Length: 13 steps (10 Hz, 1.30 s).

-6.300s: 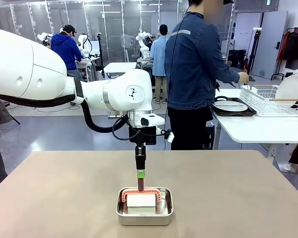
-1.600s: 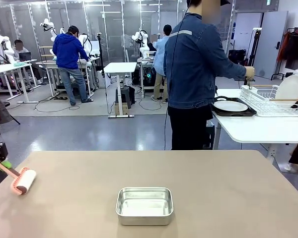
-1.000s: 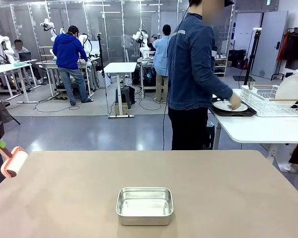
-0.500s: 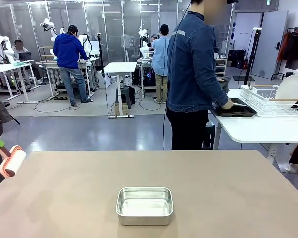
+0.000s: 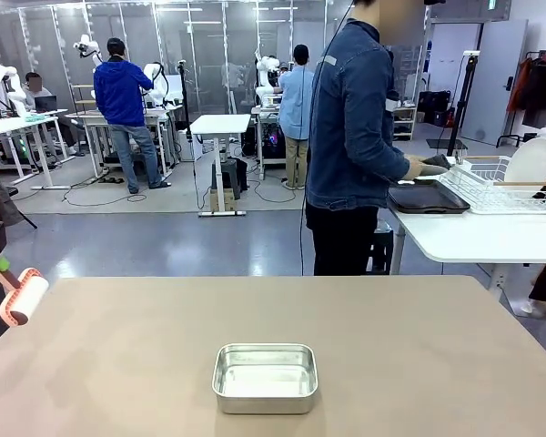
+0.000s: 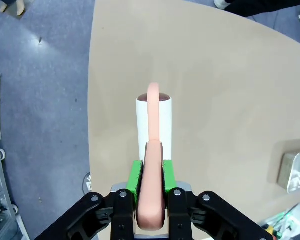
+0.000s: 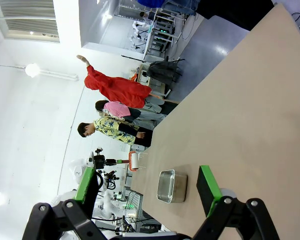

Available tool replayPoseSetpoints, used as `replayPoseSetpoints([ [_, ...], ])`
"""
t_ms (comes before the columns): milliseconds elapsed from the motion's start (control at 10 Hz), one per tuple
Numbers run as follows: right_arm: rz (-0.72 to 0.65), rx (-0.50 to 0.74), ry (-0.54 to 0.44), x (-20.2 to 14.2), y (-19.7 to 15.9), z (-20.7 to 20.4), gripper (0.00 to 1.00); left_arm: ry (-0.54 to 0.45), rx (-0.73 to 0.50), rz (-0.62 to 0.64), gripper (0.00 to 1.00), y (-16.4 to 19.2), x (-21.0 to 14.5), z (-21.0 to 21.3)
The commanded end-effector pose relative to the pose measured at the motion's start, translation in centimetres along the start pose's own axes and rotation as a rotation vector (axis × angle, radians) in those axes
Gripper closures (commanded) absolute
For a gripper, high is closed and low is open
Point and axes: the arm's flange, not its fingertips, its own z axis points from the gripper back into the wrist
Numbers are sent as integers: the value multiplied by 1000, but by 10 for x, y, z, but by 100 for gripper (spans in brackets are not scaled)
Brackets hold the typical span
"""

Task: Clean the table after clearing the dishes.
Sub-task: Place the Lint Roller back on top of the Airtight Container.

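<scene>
Step in hand, as judged: carrying the roller off to the left of the table [image 5: 419,364].

The left gripper [image 6: 151,176] is clamping the pink handle of a lint roller [image 5: 25,298] between its green pads, with the white roll pointing forward over the table's left edge. The roll appears to be hanging just clear of the top, though neither angle is settling whether it is touching. The right gripper [image 7: 146,186] is standing with its jaws wide apart, holding nothing.

To do this well, the roll should be kept clear of the surface while travelling. The steel pan [image 5: 265,377] is sitting at the near centre.

The table top is showing plain matte beige, with no visible crumbs or stains. A dark tray [image 5: 428,198] is lying on the white side table, under the person's hand [image 5: 428,167]. A white plate [image 5: 530,164] is standing in the wire rack [image 5: 478,187].
</scene>
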Motion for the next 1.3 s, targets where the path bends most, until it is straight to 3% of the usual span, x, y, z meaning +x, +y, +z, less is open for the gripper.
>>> replayPoseSetpoints([
  [0, 5, 9, -3, 1, 3, -1, 0, -13, -5, -8, 78, 2, 2, 4],
  [300, 5, 9, -3, 1, 3, -1, 0, 0, 0, 0, 78, 0, 0, 0],
  [500, 5, 9, -3, 1, 3, -1, 0, -90, 93, -363, 78, -85, 12, 64],
  [800, 5, 9, -3, 1, 3, -1, 0, -140, 135, -944, 78, -232, -33, 124],
  [1200, 5, 9, -3, 1, 3, -1, 0, -75, -23, -1525, 78, -389, -106, 118],
])
